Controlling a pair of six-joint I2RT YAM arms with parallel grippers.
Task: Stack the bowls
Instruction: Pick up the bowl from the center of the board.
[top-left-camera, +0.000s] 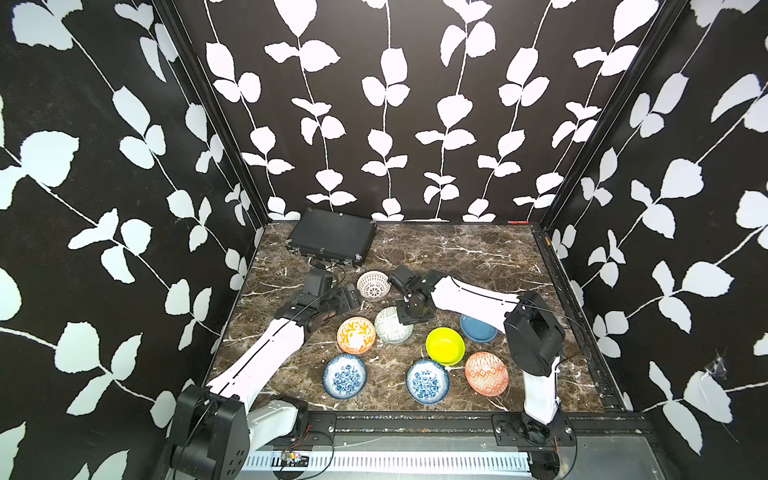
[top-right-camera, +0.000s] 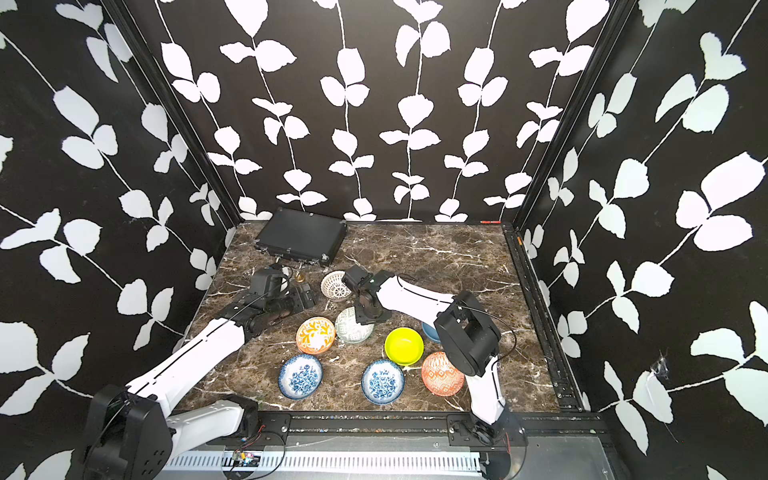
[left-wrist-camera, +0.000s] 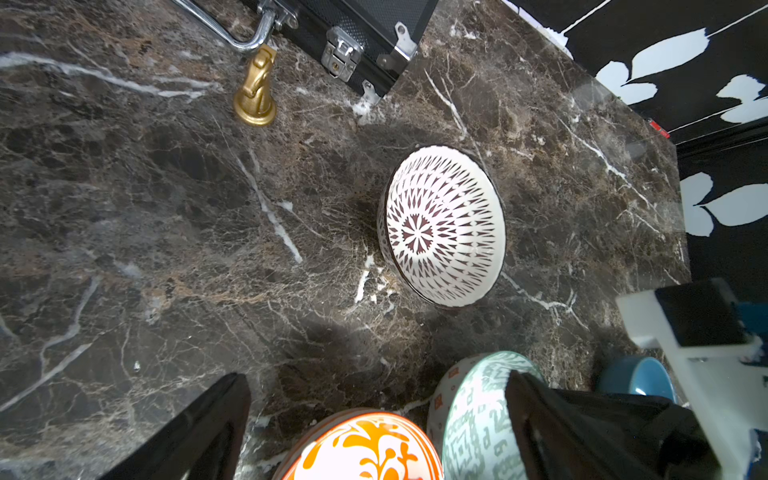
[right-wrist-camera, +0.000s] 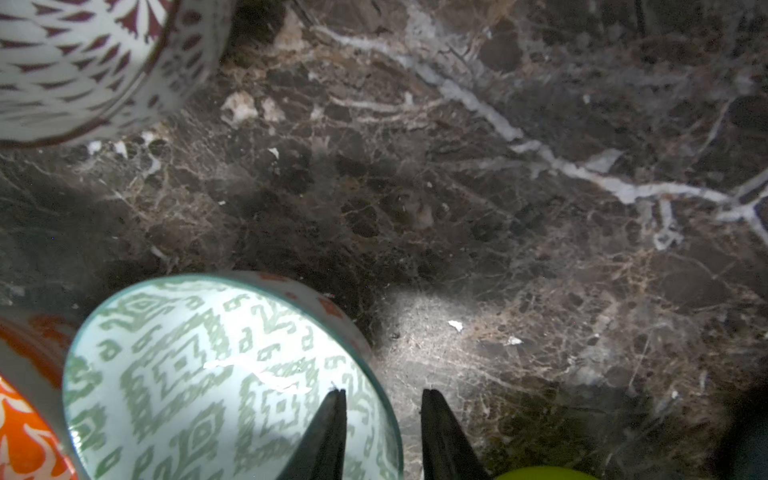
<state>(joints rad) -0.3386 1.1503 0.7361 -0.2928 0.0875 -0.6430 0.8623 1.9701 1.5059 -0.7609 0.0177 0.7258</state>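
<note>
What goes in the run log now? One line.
phase: grasping | right pincer: astride green-patterned bowl rim | left pincer: open, empty | stack: not started

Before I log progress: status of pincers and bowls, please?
Left pincer open. Right pincer astride rim of green-patterned bowl, not clamped. Nothing stacked. Orange-floral bowl close beside it.

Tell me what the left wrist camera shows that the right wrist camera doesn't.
Only the left wrist view shows the small gold chess-like figurine and the flat black rectangular case with metal latches. Only the right wrist view shows the right tool straddling the rim of the pale green-patterned round bowl, plus a sliver of the plain yellow round bowl. Both show that green-patterned bowl, the white round bowl with a dark red pattern, the orange-patterned round bowl and the brown marble tabletop.
</note>
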